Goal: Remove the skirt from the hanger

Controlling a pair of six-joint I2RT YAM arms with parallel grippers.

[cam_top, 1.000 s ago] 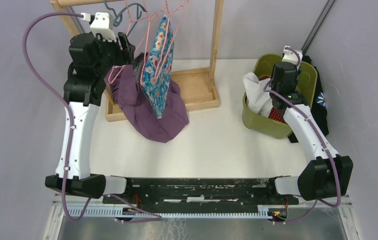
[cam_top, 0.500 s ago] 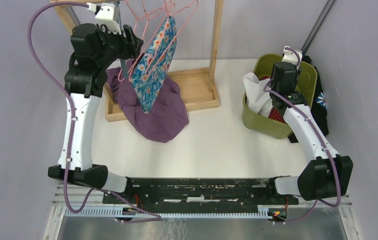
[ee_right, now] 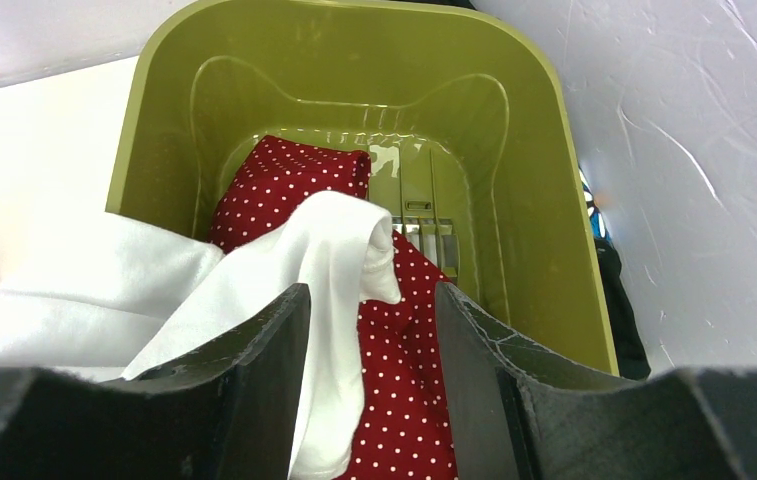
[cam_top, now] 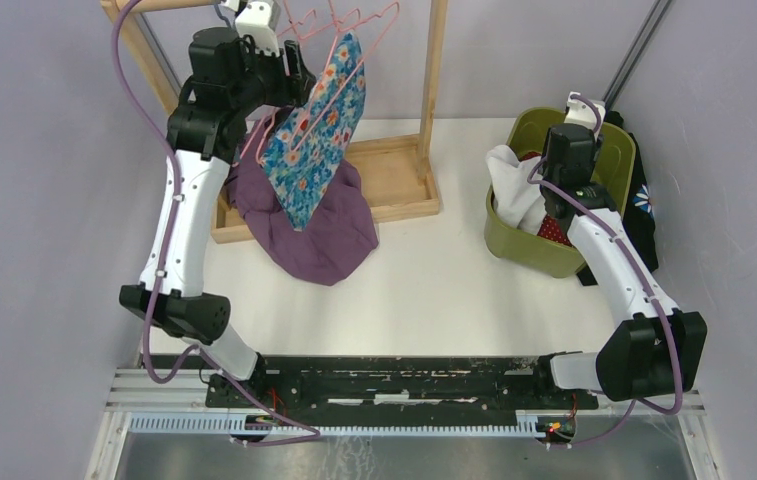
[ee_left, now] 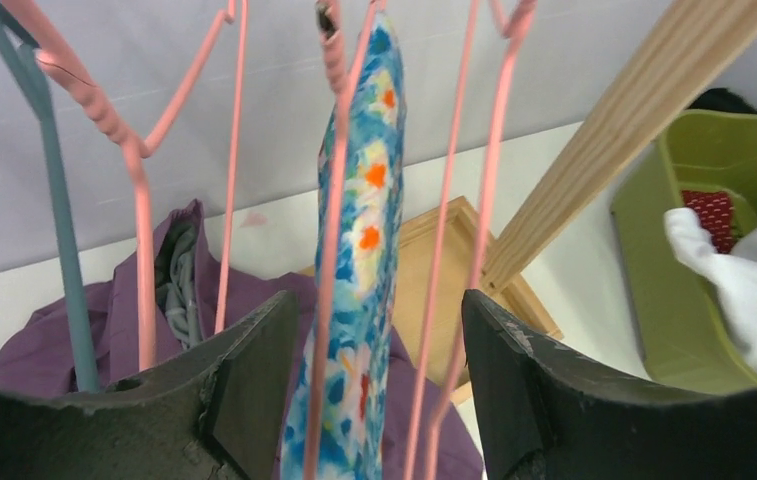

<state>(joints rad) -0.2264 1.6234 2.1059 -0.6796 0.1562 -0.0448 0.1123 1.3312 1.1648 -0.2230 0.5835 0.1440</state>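
The left pincer (ee_left: 379,310) has risen toward the wooden rack (cam_top: 435,100). Spread, it straddles the floral skirt (cam_top: 314,150) on its pink hanger (cam_top: 339,30) left of centre, presumably to grip it. The right pincer (ee_right: 372,300) idles spread over the green bin (ee_right: 544,200).

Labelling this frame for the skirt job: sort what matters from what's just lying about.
Job: floral skirt, pink hanger, wooden rack, left end effector open astride the skirt.
Lying about: purple garment, green bin, white cloth, red dotted cloth, right end effector open above the bin.
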